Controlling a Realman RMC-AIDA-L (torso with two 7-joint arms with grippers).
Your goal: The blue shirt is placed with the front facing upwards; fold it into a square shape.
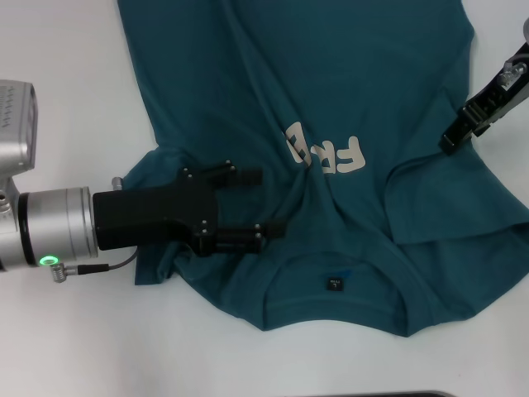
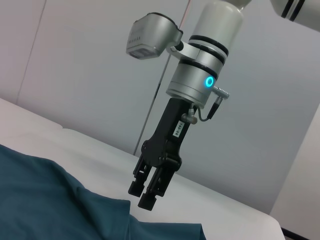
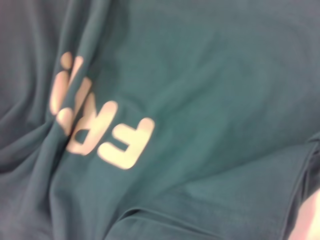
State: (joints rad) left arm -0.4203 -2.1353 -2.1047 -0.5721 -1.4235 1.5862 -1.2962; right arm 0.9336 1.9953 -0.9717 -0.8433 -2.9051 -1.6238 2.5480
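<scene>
Teal blue shirt (image 1: 331,99) beneath left gripper (image 1: 263,203), fingers spread

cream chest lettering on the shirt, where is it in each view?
Head view: cream lettering at centre, partly creased into a fold of the blue shirt.
Left wrist view: not in it; only plain shirt cloth.
Right wrist view: left of centre.
Shared landmark: the lettering's crease.

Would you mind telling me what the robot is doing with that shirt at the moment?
It is folding the blue shirt, which lies front up and creased on the white table. The left gripper is open over the shirt's left sleeve and shoulder. The right gripper hangs at the shirt's right edge.
</scene>
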